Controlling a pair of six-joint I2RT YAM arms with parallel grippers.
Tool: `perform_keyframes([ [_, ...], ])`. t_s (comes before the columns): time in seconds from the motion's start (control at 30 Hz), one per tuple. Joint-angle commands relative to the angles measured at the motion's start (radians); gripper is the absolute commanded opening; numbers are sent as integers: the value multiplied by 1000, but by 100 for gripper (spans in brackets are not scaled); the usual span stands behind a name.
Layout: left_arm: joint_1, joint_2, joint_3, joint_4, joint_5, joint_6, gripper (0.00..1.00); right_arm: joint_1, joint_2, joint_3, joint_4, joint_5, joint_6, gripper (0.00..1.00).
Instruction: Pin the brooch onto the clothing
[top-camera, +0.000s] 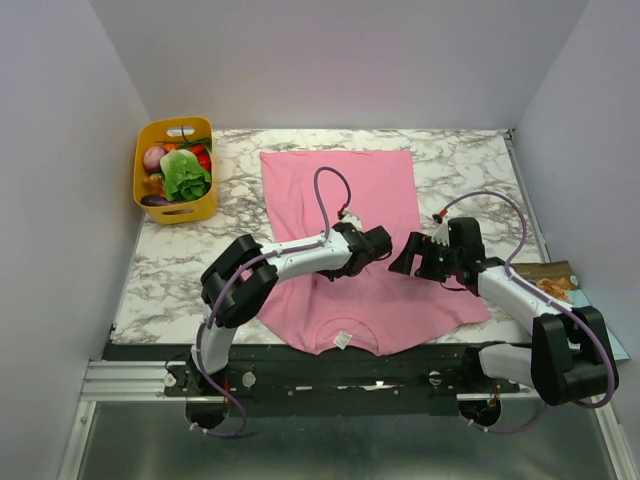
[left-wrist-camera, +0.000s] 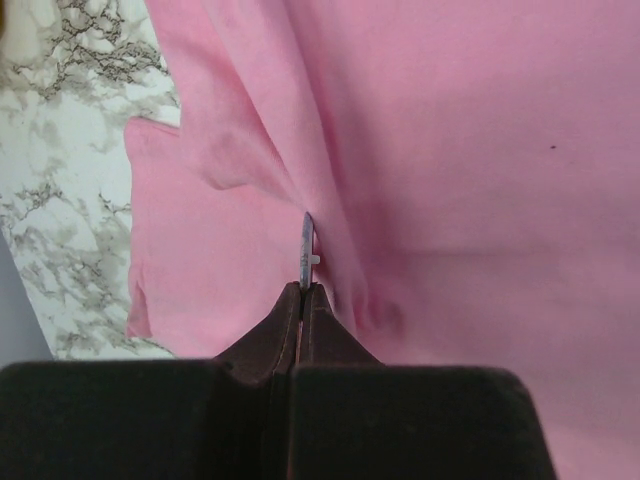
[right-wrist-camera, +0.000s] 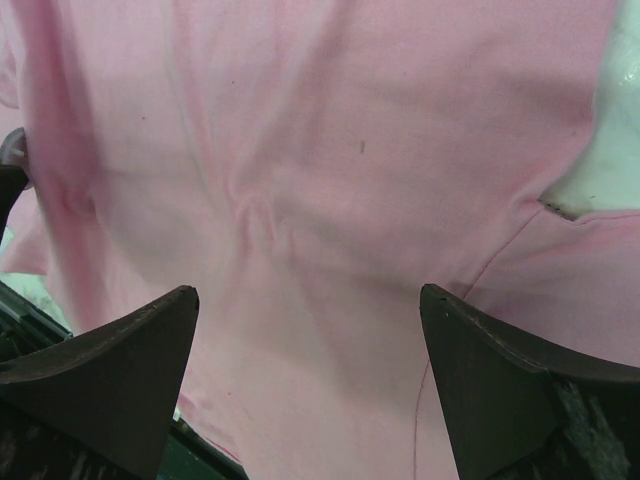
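We see marble tabletop (top-camera: 470, 170) w/ pink clothing (top-camera: 300, 180) spread on it. Our right gripper (right-wrist-camera: 308, 295) hangs over clothing, jaws wide apart. Our left gripper (left-wrist-camera: 303, 295) is clamped on brooch (left-wrist-camera: 307, 240), held edge-on over fabric nr its middle.

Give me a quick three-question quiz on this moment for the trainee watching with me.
1. True or false: the right gripper is open over the clothing.
2. What holds the brooch? A the left gripper, B the right gripper, C nothing.
3. Fill in: in the top view, the yellow basket sits to the clothing's ___.
Key: 1 true; 2 A; 3 left.
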Motion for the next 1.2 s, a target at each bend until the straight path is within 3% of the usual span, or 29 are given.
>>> perform_keyframes([
  [0.0, -6, -72, -17, 74, 29, 13, 0, 5, 3, 29, 0, 18, -16, 100],
  [0.37, 2, -140, -71, 156, 67, 19, 0, 15, 0, 28, 2, 10, -19, 100],
  [0.63, 34, -243, -209, 315, 161, 27, 0, 67, 11, 60, 5, 33, -20, 100],
  [0.87, 63, -379, -350, 481, 230, 45, 0, 148, 46, 88, 54, 27, -11, 99],
  [1.17, 138, -551, -529, 689, 379, 71, 0, 306, 147, 137, 187, 8, 27, 89],
])
